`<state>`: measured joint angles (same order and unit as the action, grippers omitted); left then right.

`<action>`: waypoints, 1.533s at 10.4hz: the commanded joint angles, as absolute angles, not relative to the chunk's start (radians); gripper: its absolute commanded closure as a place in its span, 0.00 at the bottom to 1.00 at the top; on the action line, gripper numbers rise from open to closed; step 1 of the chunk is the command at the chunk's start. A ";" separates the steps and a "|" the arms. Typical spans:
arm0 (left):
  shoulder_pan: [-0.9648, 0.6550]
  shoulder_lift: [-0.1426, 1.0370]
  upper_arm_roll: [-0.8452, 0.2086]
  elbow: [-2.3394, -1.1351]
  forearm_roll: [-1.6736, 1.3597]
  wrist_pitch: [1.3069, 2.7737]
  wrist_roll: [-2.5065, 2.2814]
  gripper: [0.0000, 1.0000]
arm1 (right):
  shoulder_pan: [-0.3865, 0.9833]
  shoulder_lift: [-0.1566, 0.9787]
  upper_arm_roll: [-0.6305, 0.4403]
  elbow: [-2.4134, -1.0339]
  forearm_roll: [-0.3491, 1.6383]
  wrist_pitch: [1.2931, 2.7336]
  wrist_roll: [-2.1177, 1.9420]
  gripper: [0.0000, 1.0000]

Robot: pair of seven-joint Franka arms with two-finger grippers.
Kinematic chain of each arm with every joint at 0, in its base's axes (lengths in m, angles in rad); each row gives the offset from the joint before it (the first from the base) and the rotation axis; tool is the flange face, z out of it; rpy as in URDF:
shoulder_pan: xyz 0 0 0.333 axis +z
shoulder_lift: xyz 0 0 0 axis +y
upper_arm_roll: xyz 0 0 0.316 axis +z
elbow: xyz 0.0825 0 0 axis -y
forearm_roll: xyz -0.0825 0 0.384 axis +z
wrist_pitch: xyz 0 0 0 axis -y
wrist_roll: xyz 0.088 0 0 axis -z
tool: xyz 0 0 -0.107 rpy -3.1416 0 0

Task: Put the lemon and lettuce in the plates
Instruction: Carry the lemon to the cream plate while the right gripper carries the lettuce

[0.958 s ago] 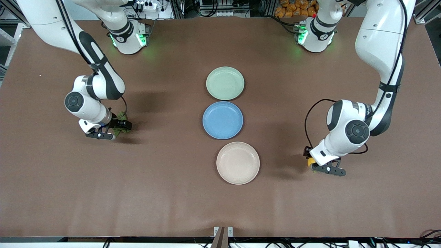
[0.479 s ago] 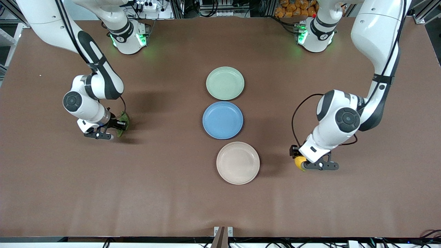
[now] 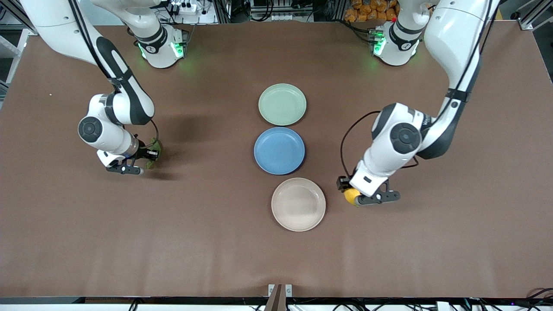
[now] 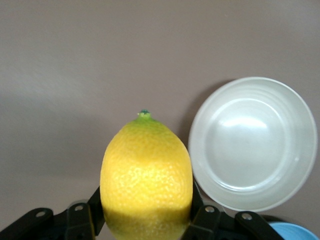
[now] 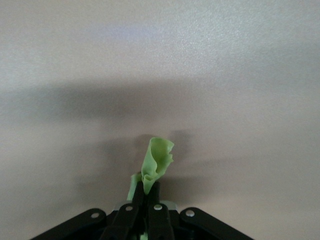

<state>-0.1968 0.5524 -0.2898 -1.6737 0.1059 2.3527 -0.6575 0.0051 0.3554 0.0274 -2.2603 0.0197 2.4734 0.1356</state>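
My left gripper is shut on the yellow lemon and holds it above the bare table, just beside the beige-white plate on its left-arm side. In the left wrist view the lemon fills the space between the jaws, with the beige plate close by. My right gripper is shut on the green lettuce at the table toward the right arm's end; the leaf sticks out from the closed jaws in the right wrist view. The pale green plate lies nearer the robots' bases.
A blue plate lies between the green and beige plates, in a row down the table's middle. Its edge shows in the left wrist view. Brown table surface surrounds them.
My left gripper has carried the lemon toward the beige plate, now close beside it. My right gripper has closed on the lettuce, nearly in place.
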 commanded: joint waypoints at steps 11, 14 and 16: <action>-0.512 0.787 -0.101 -1.520 0.204 2.641 -1.139 0.59 | 0.234 0.248 0.143 -1.916 0.135 1.959 0.552 1.00; -0.496 0.770 -0.100 -1.542 0.212 2.648 -1.143 0.00 | 0.351 0.252 0.143 -1.902 0.137 1.965 0.696 1.00; -0.476 0.756 -0.100 -1.543 0.212 2.640 -1.140 0.00 | 0.423 0.255 0.143 -1.902 0.138 1.967 0.768 1.00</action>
